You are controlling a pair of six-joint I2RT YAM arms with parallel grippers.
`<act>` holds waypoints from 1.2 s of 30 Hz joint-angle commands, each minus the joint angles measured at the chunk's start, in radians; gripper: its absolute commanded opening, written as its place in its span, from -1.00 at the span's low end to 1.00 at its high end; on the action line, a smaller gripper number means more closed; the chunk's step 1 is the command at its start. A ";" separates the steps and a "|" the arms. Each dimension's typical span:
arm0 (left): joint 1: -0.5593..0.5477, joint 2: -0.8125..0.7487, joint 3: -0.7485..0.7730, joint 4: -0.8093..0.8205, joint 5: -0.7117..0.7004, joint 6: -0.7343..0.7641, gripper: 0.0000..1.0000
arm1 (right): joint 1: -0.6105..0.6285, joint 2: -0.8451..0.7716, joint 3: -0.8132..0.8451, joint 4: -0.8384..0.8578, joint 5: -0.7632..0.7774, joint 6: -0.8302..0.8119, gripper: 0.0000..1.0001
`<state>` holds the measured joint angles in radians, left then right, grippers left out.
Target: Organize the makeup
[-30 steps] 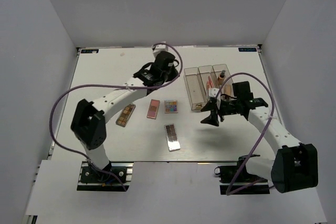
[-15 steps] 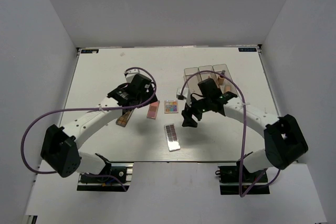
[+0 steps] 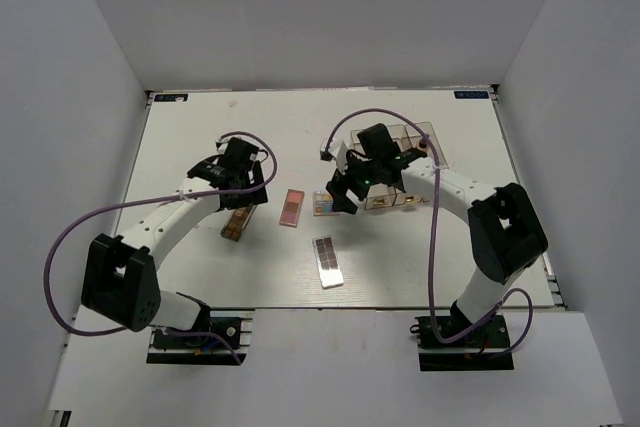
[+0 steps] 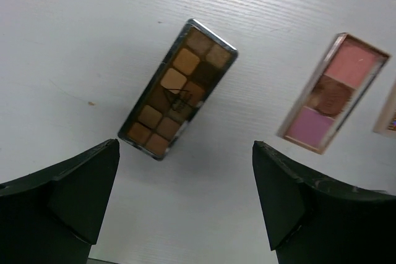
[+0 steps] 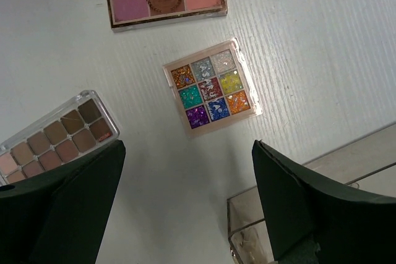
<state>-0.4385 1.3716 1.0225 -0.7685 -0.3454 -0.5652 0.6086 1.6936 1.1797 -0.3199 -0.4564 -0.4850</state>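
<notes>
Left gripper (image 4: 184,171): released, jaws spread wide above the table (image 4: 74,41).
Brown palette (image 4: 178,89): flat and tilted at centre of the left wrist view, just above the gap between the jaws, untouched.
Pink palette (image 4: 334,93): right of it, apart.
Right gripper (image 5: 187,159): released, jaws wide.
Multicoloured palette (image 5: 212,86): centre of the right wrist view, just above the gap, untouched.
Clear box (image 5: 297,211): lower right corner.

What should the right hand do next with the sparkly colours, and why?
Probably lower the right hand straight down onto the multicoloured palette. Its fingers are open and empty, and the palette lies flat in line with the gap between them, close to the clear box.
</notes>
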 commanded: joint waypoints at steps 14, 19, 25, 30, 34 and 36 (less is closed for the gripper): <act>0.144 0.253 0.030 0.109 0.379 0.468 0.96 | -0.015 -0.106 -0.046 0.007 0.007 0.039 0.78; 0.144 0.311 0.031 0.118 0.327 0.488 0.88 | -0.029 -0.110 -0.038 0.012 0.007 0.046 0.79; 0.153 0.349 0.021 0.130 0.293 0.481 0.71 | -0.041 -0.112 -0.035 0.008 -0.001 0.054 0.78; 0.162 0.376 -0.009 0.155 0.331 0.472 0.23 | -0.052 -0.123 -0.040 0.005 -0.004 0.056 0.78; 0.162 0.351 0.001 0.149 0.383 0.455 -0.11 | -0.061 -0.141 -0.043 0.002 -0.007 0.062 0.77; 0.162 0.313 0.019 0.146 0.431 0.441 -0.21 | -0.073 -0.150 -0.045 0.008 -0.001 0.065 0.77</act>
<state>-0.2779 1.7199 1.0420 -0.6281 -0.0338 -0.0956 0.5499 1.5951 1.1454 -0.3222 -0.4477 -0.4370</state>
